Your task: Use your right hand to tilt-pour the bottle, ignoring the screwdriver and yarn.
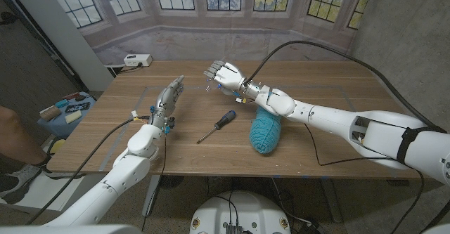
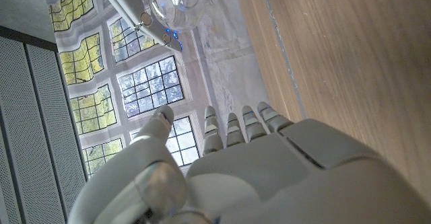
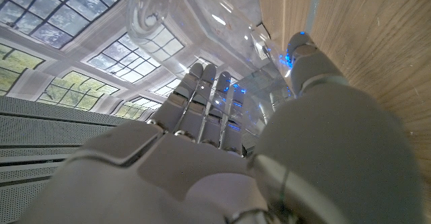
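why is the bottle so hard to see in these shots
It is clear plastic: in the head view the bottle nearly vanishes beside the right hand; the right wrist view shows it close up, glary and warping the windows; the left wrist view catches only a distorted glimpse.

**Count of things at the desk**

One clear bottle (image 3: 202,15). One screwdriver (image 1: 217,125) with a black handle. One ball of teal yarn (image 1: 266,132). Two robot hands: one left hand (image 1: 167,99), one right hand (image 1: 223,75). One wooden desk (image 1: 330,121). One white box (image 1: 137,60) at the desk's far edge. One person's leg (image 1: 14,135) at the side.
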